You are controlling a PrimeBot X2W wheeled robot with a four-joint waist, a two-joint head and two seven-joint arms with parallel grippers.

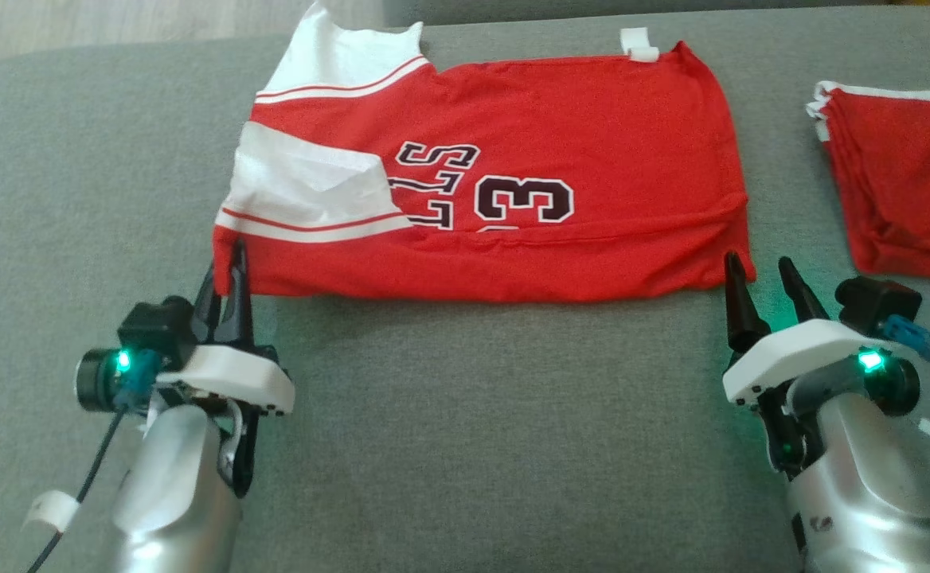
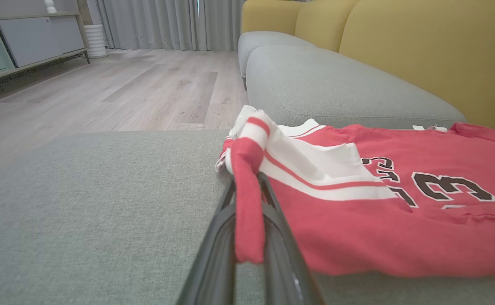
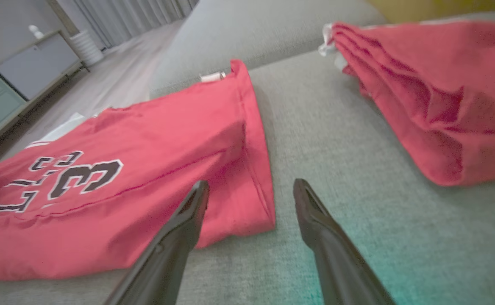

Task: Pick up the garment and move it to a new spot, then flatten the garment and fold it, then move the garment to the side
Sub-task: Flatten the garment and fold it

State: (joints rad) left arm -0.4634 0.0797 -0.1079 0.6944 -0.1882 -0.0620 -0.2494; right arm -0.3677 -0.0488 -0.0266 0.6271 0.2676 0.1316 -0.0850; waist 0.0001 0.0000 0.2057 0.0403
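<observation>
Garment (image 1: 592, 119) pinched in left pincer (image 1: 234, 256); right pincer (image 1: 758, 263) seemingly hovers, spread.

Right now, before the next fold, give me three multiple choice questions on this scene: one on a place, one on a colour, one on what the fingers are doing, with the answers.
1. Where does the second red garment lie relative to the jersey?
A. on the robot's right of it
B. on the robot's left of it
C. on top of it

2. What colour is the jersey's trim panel?
A. blue
B. white
C. yellow

3. What is the left gripper doing?
A. open above the cushion
B. shut on nothing
C. shut on the jersey's corner

Answers:
1. A: it lies apart from the jersey, at the right of the grey cushion.
2. B: the panel is white with a red stripe.
3. C: the left wrist view shows red cloth pinched between the fingers.
</observation>
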